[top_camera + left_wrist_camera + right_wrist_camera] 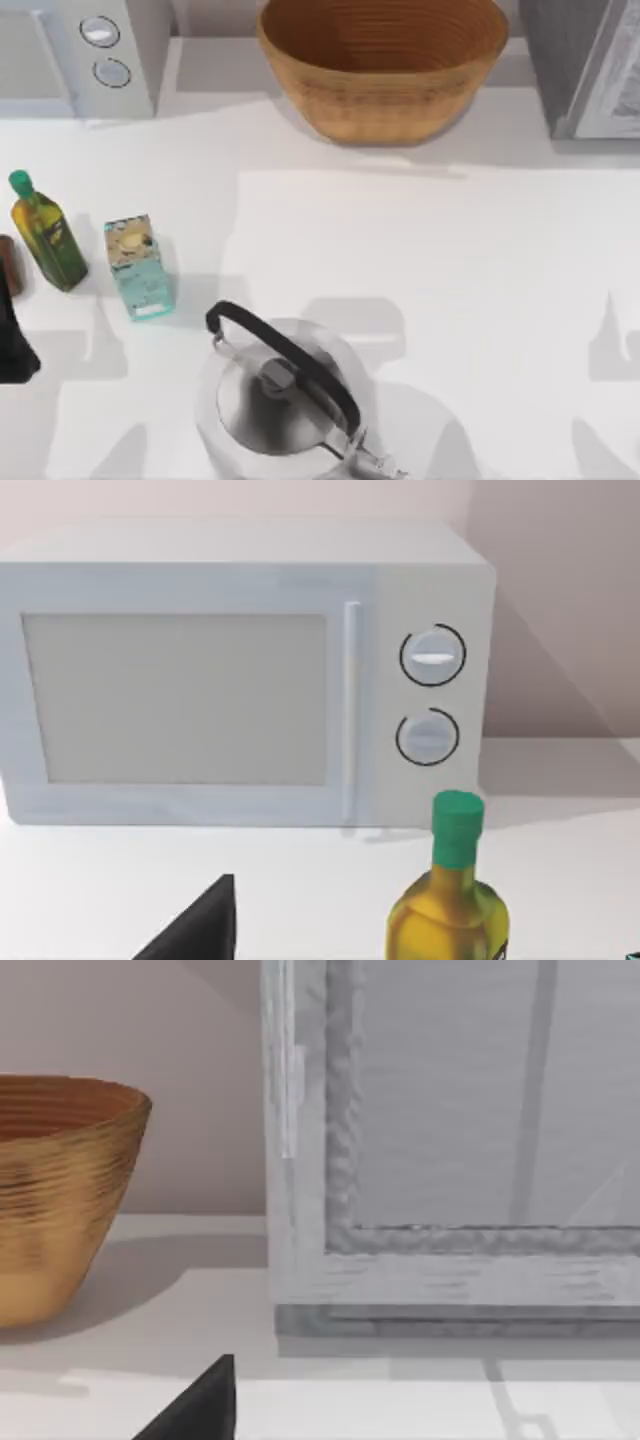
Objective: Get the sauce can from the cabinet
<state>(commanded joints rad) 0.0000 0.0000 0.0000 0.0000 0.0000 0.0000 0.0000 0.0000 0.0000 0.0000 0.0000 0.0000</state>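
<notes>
Standing at the table's left: green-capped oil bottle (45, 240) and teal carton (138, 266), side by side with a small gap between them.
Kettle: a steel kettle (285, 395) with a black handle stands at the near middle of the table (450, 280), just right of the carton and apart from it.
Basket: a woven basket (385, 65) sits at the far middle, between the microwave (85, 50) and the cabinet (585, 65).
Microwave: at the far left corner, door closed, 2 round dials on its right side; the left wrist view faces it with the oil bottle in front.
Cabinet: at the far right corner; the right wrist view faces its pale framed front, with the basket beside it.
Sauce can: where it is cannot be told; a dark reddish shape (6, 262) is cut off at the left edge beside the oil bottle and cannot be identified.
Left gripper (205, 925): low at the table's left edge, aimed at the microwave; its grip cannot be told.
Right gripper (205, 1405): low over the table, aimed at the cabinet; its grip cannot be told.
</notes>
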